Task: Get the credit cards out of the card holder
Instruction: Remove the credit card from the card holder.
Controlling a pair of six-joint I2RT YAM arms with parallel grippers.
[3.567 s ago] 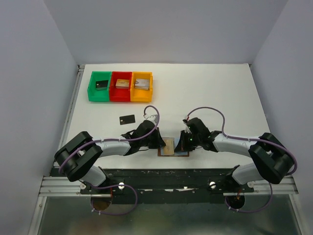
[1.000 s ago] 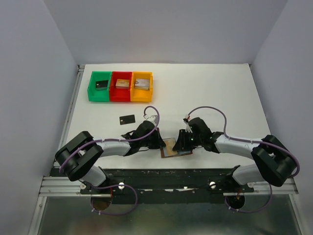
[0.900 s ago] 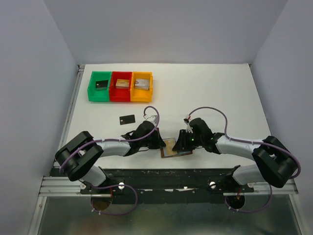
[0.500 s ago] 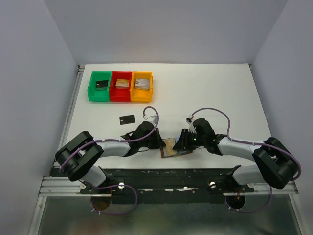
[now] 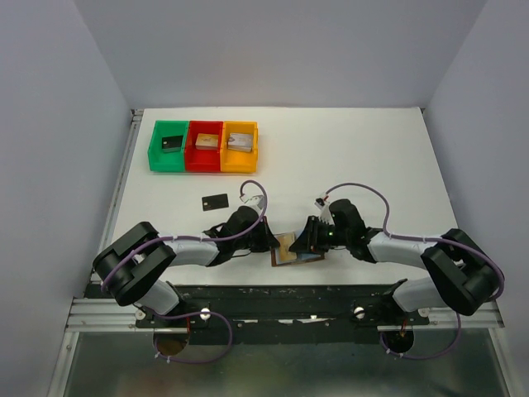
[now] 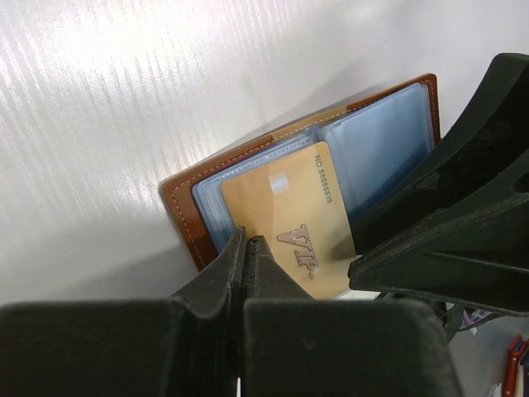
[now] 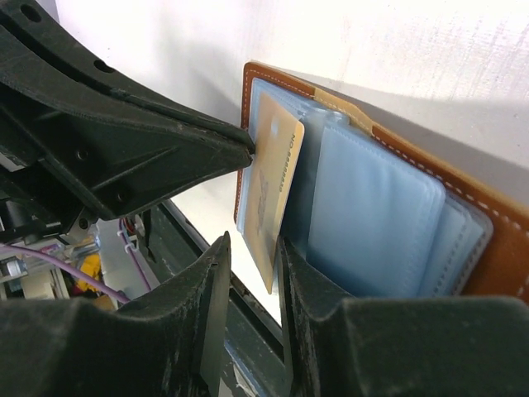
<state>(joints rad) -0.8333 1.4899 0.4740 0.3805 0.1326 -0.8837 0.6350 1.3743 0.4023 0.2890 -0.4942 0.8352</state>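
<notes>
Table (image 5: 372, 157): white, with both arms reaching in from the near edge.
Bins (image 5: 203, 147): green, red and orange, set in a row at the far left.
Left gripper (image 6: 245, 248): closed tight, its tip set against the holder's left edge.
Right gripper (image 7: 252, 256): narrowly parted around the gold card's edge; a firm grip cannot be told.
Card holder (image 6: 388, 141): laid open near the near edge, between the grippers, with its pale blue pockets shown.
Gold card (image 6: 289, 223): tilted up over the holder's left half.
Black card (image 5: 215, 201): laid flat, far-left of the holder and apart from it.
</notes>
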